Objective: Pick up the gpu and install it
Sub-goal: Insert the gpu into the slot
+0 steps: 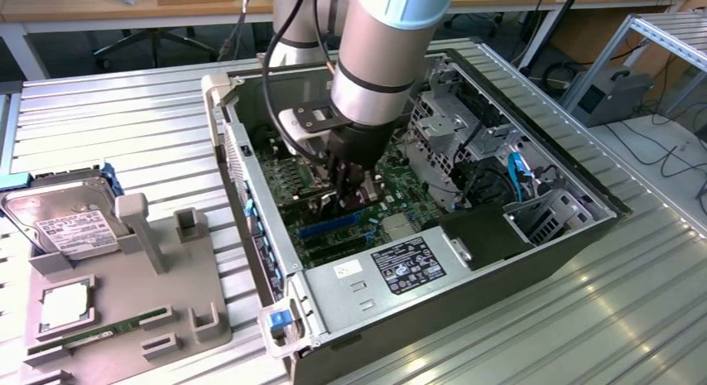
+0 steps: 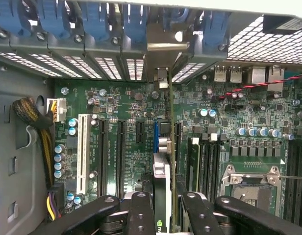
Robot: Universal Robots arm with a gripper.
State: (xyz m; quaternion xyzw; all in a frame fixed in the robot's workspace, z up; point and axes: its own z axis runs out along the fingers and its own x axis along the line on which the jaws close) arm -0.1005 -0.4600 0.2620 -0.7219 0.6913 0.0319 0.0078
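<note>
Inside the open computer case (image 1: pixel 574 236), my gripper (image 1: pixel 344 196) reaches down over the green motherboard (image 2: pixel 126 147). It is shut on the gpu (image 2: pixel 169 147), a thin dark card seen edge-on in the wrist view between my two black fingers (image 2: pixel 141 215). The card stands upright along the blue expansion slot (image 2: pixel 155 134). Its pale metal bracket (image 2: pixel 163 46) sits at the rear slot openings, beside the blue latches (image 2: pixel 134 22). In the exterior view the gpu (image 1: pixel 329 209) shows just under the gripper, low against the board.
A grey fixture (image 1: pixel 122 302) on the exterior view's left holds a silver hard drive (image 1: pixel 66 223), a processor (image 1: pixel 66 306) and a green memory stick (image 1: pixel 105 329). The power supply (image 1: pixel 403 265), a drive cage (image 1: pixel 442 124) and a blue cable (image 1: pixel 517 174) crowd the case. A cable bundle (image 2: pixel 36 120) runs beside the board.
</note>
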